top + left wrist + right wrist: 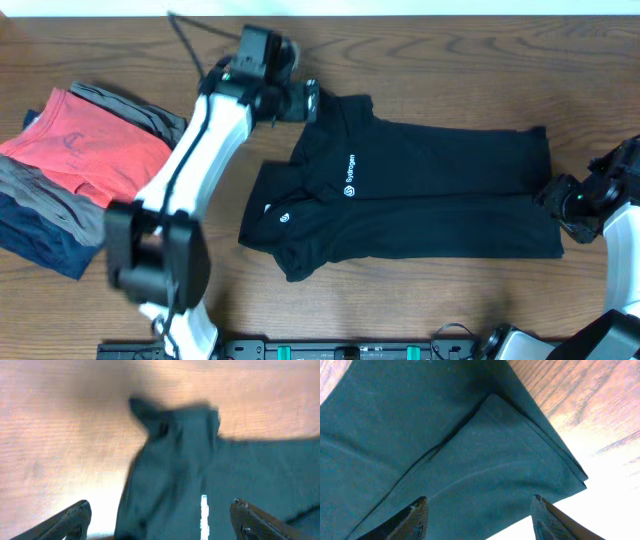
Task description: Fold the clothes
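The clothes are one black collared shirt [420, 170] lying on the wooden table, folded lengthwise, with white logo text [349, 175] and a small round emblem [286, 215]. My left gripper [308, 100] hovers at the shirt's far-left corner by the collar. In the left wrist view the gripper [160, 520] is open, and the shirt [200, 470] lies below its spread fingers [75, 517]. My right gripper [555, 195] sits at the shirt's right end. In the right wrist view it [480, 517] is open over the layered hem corner [520, 460] and grips nothing.
A stack of folded garments lies at the left: coral-red [90, 145] on top, with grey [150, 112] and navy [40, 240] beneath. Bare wooden table [450, 60] surrounds the shirt. The left arm [200, 150] stretches diagonally between the stack and the shirt.
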`<state>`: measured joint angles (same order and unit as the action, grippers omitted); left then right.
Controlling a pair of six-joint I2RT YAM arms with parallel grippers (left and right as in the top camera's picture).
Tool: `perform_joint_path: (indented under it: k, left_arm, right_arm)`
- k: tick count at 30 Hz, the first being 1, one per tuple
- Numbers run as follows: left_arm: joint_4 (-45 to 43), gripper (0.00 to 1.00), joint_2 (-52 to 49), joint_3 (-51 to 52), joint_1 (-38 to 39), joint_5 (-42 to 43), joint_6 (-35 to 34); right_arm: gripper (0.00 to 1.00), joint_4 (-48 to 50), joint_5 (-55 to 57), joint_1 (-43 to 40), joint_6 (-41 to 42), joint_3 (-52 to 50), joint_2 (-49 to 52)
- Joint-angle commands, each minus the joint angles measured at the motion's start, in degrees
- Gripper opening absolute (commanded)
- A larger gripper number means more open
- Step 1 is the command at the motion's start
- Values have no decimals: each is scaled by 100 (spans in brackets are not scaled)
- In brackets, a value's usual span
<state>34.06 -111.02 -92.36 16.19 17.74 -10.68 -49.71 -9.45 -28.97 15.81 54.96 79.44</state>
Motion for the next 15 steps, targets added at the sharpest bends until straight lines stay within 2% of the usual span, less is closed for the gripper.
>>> perform_joint_path:
  k: [1, 7, 12, 15]
  left_arm:
    - [-413, 90, -667, -293, -7, 496, 94]
    - [-1598, 89, -1408, -304, 42, 627, -472]
    - [-2146, 88, -1810, -304, 68, 627, -951]
    - [-2404, 79, -2004, -304, 68, 632, -1119]
  right_arm:
    - [64, -4, -46, 55, -92, 9, -4]
    - [64, -7, -48, 55, -90, 9, -4]
    - [64, 7, -48, 55, -90, 9, -4]
    - [63, 31, -48, 55, -87, 9, -4]
